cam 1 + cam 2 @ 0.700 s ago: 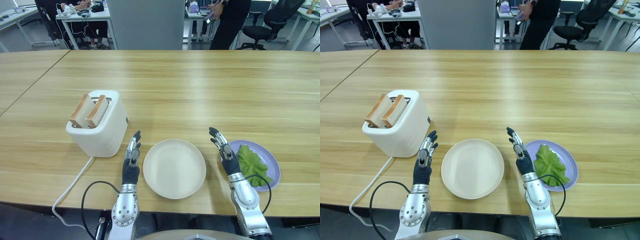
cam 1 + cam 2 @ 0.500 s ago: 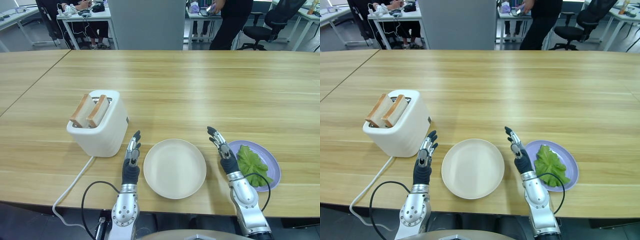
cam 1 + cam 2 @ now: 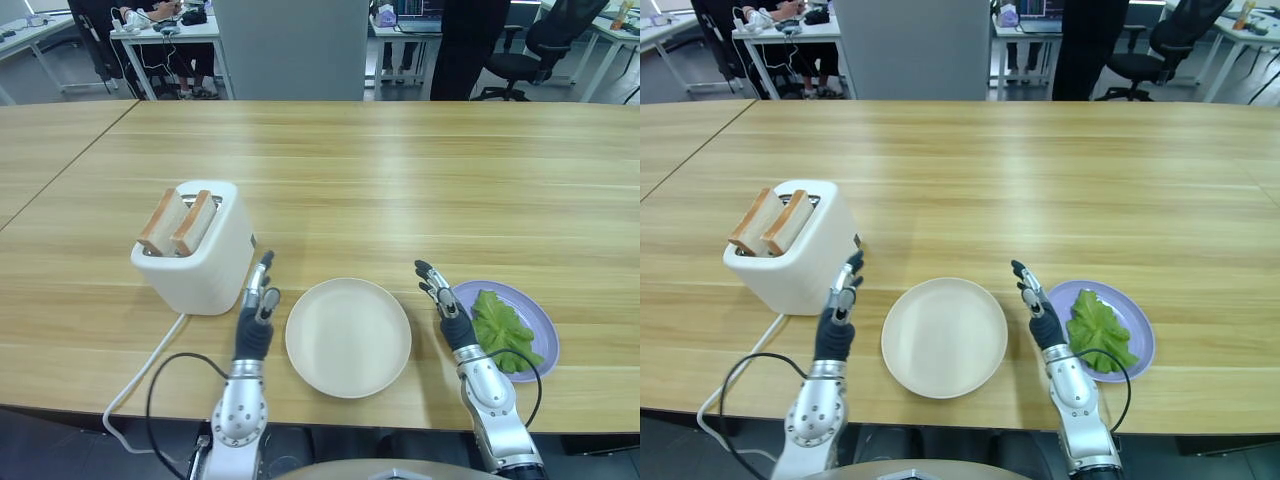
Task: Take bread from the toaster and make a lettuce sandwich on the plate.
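A white toaster [image 3: 200, 250] stands at the left of the table with two slices of bread [image 3: 178, 222] sticking up from its slots. An empty cream plate [image 3: 348, 336] lies at the front centre. To its right a green lettuce leaf [image 3: 503, 328] rests on a small purple plate [image 3: 538, 312]. My left hand [image 3: 256, 308] is open, fingers straight up, between the toaster and the cream plate, close to the toaster's front corner. My right hand [image 3: 440, 302] is open between the cream plate and the purple plate, holding nothing.
The toaster's white cord [image 3: 140, 373] runs off the table's front edge at the left. A seam splits the wooden table [image 3: 400, 180] at the far left. Broad bare wood lies behind the plates. Desks, chairs and people stand in the room beyond.
My left hand has shifted a little left and up, closer to the toaster. My right hand has moved slightly left and lower. Toaster, bread, plates and lettuce stay put.
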